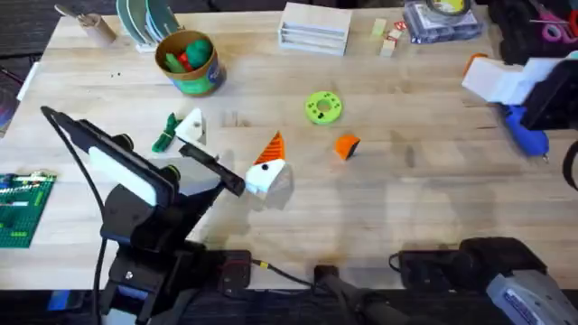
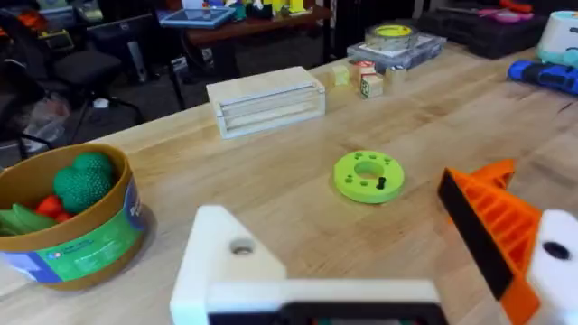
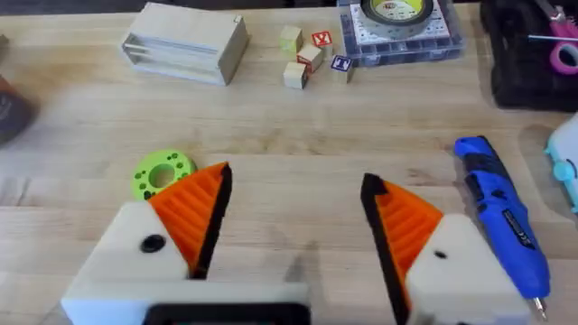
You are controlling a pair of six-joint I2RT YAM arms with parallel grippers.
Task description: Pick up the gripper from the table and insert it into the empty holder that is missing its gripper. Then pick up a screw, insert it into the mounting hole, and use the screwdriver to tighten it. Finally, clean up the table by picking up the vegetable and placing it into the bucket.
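The loose orange gripper [image 1: 347,145] lies on the table [image 1: 406,190] right of centre. My left gripper [image 1: 228,149] [image 2: 361,262] stands open over the table with nothing between its fingers. One of its fingers is the bare cream-white holder [image 1: 191,127] [image 2: 226,262]; the other carries an orange tip [image 1: 271,149] [image 2: 492,226]. The dark-green vegetable [image 1: 165,134] lies just left of the holder. Behind it the bucket [image 1: 190,63] [image 2: 68,217] holds green and red toy foods. My right gripper [image 1: 492,79] [image 3: 293,226] is open at the far right, above the blue screwdriver [image 1: 526,131] [image 3: 501,212].
A lime-green disc with holes [image 1: 323,106] [image 2: 368,174] [image 3: 163,171] lies behind the loose gripper. A wooden box [image 1: 314,27], small blocks [image 1: 388,36] and a tape roll on a clear case [image 1: 440,18] line the back edge. A green baseplate [image 1: 18,208] sits at the left edge.
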